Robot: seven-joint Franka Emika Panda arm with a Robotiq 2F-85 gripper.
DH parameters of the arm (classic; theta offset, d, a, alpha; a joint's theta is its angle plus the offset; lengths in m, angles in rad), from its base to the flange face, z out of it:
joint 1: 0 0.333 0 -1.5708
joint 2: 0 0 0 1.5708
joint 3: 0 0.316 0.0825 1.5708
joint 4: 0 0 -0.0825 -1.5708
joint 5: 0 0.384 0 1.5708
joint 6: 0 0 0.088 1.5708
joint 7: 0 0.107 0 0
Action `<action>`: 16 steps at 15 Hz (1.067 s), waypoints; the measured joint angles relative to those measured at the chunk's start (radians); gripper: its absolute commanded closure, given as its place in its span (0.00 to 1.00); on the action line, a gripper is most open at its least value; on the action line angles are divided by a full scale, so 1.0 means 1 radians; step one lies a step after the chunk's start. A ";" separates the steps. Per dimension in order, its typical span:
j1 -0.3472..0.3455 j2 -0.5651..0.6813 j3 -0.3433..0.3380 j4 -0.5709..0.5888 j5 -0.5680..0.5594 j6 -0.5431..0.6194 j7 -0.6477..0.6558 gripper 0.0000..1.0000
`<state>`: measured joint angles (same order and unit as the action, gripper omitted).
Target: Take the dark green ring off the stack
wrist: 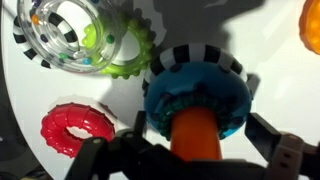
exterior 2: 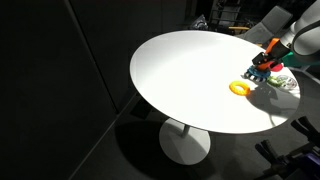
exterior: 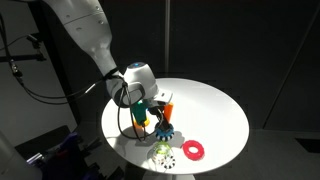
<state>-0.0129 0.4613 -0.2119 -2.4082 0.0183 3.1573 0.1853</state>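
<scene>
The stack is an upright orange peg (wrist: pixel 196 138) with a blue toothed ring (wrist: pixel 195 92) on a black-and-white striped base (wrist: pixel 200 56). The dark green ring (wrist: pixel 167 113) is a thin band around the peg, lying on top of the blue ring. My gripper (wrist: pixel 188 152) is open directly over the stack, one finger on each side of the blue ring and touching nothing that I can see. In both exterior views the gripper (exterior: pixel 152 108) (exterior 2: pixel 274 56) hangs over the stack (exterior: pixel 165 126) (exterior 2: pixel 262 72). The dark green ring is too small to make out there.
A loose red ring (wrist: pixel 72 128) (exterior: pixel 193 150) lies beside the stack. A pale yellow-green gear ring (wrist: pixel 128 52) and a clear beaded ring (wrist: pixel 62 35) lie beyond it. A yellow-orange ring (wrist: pixel 311 25) (exterior 2: pixel 240 88) lies on the other side. The round white table (exterior: pixel 215 105) edge is close.
</scene>
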 measured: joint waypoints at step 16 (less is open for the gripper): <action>-0.001 -0.012 0.002 0.003 0.013 0.025 0.000 0.56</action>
<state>-0.0138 0.4493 -0.2097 -2.4047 0.0309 3.1821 0.1853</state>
